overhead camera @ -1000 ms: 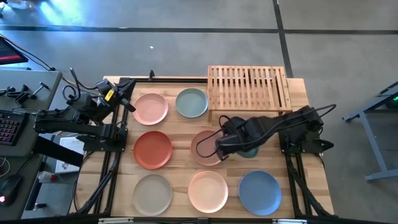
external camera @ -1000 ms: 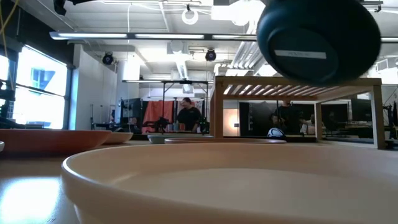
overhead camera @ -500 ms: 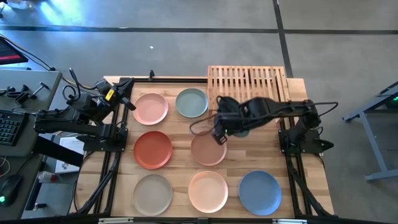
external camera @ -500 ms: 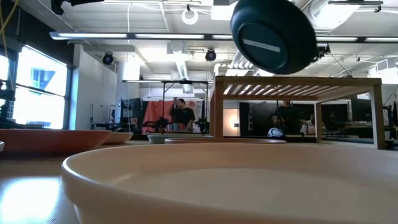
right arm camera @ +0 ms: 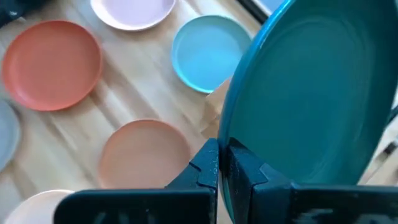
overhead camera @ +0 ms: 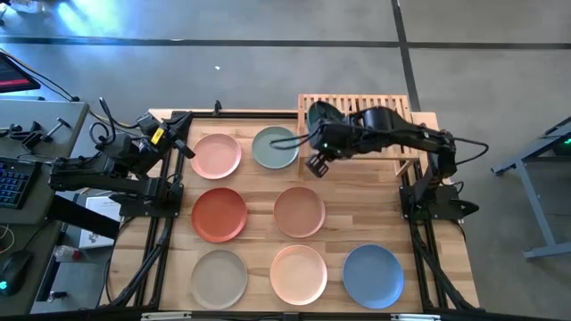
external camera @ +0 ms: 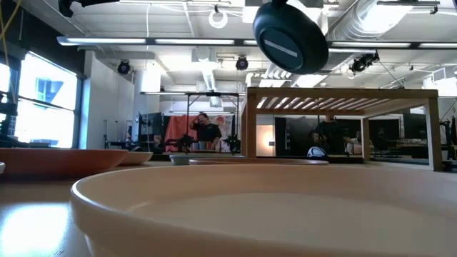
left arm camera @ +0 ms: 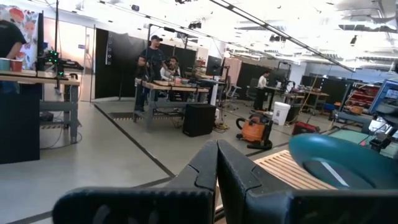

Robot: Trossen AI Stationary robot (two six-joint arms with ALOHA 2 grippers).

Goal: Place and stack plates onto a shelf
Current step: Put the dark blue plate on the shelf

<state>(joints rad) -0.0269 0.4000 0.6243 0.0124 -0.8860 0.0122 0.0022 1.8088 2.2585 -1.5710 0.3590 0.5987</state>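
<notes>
My right gripper (overhead camera: 318,143) is shut on the dark teal plate (overhead camera: 318,117), which hangs in the air over the left end of the wooden slat shelf (overhead camera: 361,129). The low view shows that plate's underside (external camera: 289,36) high above the shelf top (external camera: 343,93). Seven plates lie flat on the tabletop: pink (overhead camera: 217,155), pale grey-blue (overhead camera: 275,147), rust red (overhead camera: 219,214), tan (overhead camera: 299,211), beige-grey (overhead camera: 219,278), peach (overhead camera: 299,274), blue (overhead camera: 373,276). My left gripper (overhead camera: 185,145) waits shut at the table's far left corner. My right gripper pinches the teal plate's rim (right arm camera: 227,140) between its two fingers, one finger on the plate's inner face and one on its underside. The plate is lifted clear and steeply tilted, standing away from the fingertips (right arm camera: 208,155) with its hollow face (right arm camera: 317,93) toward the wrist camera.
The shelf stands at the table's far right edge, its slatted top bare. The grey-blue plate lies just left of the shelf, below the held plate. People and workbenches show in the room beyond the table.
My right gripper has carried the teal plate up and toward the table's far edge, from above the tan plate's right side to over the shelf's left end. The plate has tipped steeper on the way. The tan plate now lies uncovered.
</notes>
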